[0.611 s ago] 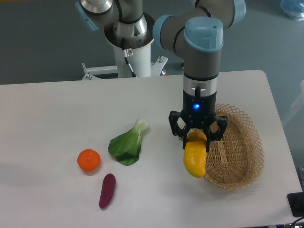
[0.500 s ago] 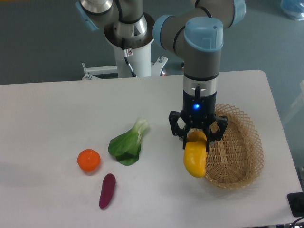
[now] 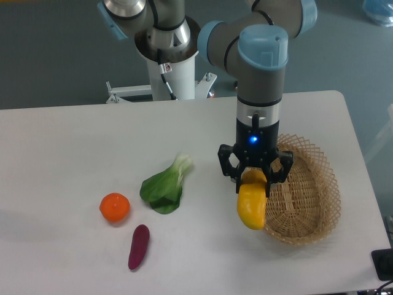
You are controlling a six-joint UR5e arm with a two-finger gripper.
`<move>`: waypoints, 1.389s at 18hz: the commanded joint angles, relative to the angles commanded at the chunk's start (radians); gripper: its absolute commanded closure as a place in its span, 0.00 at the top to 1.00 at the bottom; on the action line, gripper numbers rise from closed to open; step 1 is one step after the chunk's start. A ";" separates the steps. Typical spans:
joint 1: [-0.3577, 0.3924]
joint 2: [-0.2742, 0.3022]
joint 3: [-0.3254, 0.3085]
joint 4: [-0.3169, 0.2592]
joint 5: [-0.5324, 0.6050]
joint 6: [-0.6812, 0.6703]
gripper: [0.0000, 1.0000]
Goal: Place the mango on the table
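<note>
The yellow-orange mango (image 3: 252, 208) hangs upright in my gripper (image 3: 253, 179), whose black fingers are shut on its top end. It is held above the left rim of the wicker basket (image 3: 307, 190), over the edge between basket and white table (image 3: 73, 153). The mango's lower end touches nothing.
On the table to the left lie a green bok choy (image 3: 164, 186), a round orange (image 3: 115, 207) and a purple sweet potato (image 3: 139, 246). The robot's base (image 3: 166, 61) stands behind the table's far edge.
</note>
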 joint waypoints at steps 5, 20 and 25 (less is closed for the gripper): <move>-0.063 0.020 -0.078 -0.002 0.092 -0.009 0.48; -0.362 0.133 -0.416 -0.002 0.155 0.032 0.48; -0.416 0.100 -0.451 0.006 0.155 0.055 0.48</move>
